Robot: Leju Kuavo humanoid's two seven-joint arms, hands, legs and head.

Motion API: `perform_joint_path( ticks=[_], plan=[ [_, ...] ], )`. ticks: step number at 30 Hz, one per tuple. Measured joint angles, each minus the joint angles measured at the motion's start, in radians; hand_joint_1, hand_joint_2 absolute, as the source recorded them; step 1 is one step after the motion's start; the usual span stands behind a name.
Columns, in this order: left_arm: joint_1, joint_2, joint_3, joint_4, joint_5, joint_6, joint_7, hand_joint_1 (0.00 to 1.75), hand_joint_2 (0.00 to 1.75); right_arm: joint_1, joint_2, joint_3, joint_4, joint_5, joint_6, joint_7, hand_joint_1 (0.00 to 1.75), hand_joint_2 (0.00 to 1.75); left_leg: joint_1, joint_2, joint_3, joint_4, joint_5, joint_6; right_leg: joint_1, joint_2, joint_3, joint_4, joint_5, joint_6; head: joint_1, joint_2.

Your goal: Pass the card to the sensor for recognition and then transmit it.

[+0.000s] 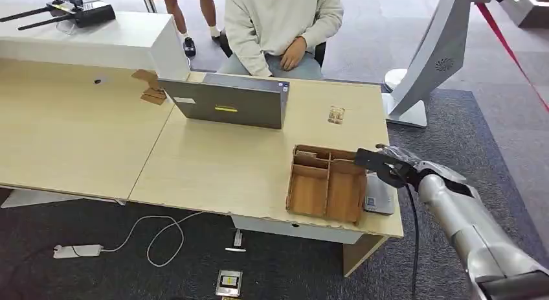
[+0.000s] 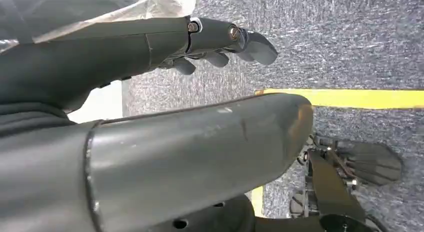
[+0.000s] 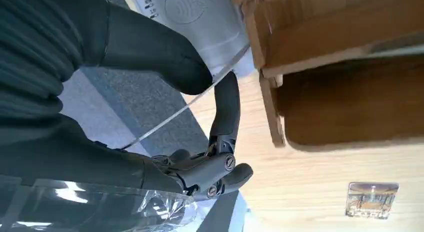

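Observation:
My right hand [image 1: 390, 165] hovers at the table's right end, just past the wooden box [image 1: 327, 183]. It pinches a thin card [image 3: 175, 111] between thumb and a dark finger; the right wrist view shows the card edge-on. In the head view the black wrist-camera mount sticks out toward the box. The white sensor pad [image 1: 379, 197] lies flat on the table under the hand, against the box's right wall. Its wave symbol [image 3: 186, 2] is close to the card's far edge. My left hand [image 2: 220, 41] hangs over grey carpet with fingers stretched and nothing in it.
A person sits behind the table, facing an open grey laptop [image 1: 226, 102]. A small flat printed square lies on the table beyond the box. A white stand base [image 1: 406, 109] is on the floor at the right. The table edge [image 1: 388, 232] is near the sensor.

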Motion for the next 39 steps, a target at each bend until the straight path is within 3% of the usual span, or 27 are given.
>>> perform_joint_path(
  ticks=[12,39],
  plan=[
    [-0.009,-0.014,0.001,-0.004,0.015,0.024,0.005,0.00,0.00,0.014,0.023,0.055,0.059,0.018,-0.043,0.002,1.75,1.75,0.000,0.000,0.000,0.000,0.000,0.000,0.000,0.000,0.000,0.000,0.000,0.000,0.000,0.000],
    [-0.013,-0.015,-0.001,-0.004,0.027,0.029,0.002,0.00,0.00,0.031,0.018,0.071,0.107,0.012,-0.089,0.002,1.75,1.75,0.000,0.000,0.002,0.000,0.000,0.000,0.000,0.000,0.001,0.000,0.000,0.000,0.000,0.000]
  ],
)
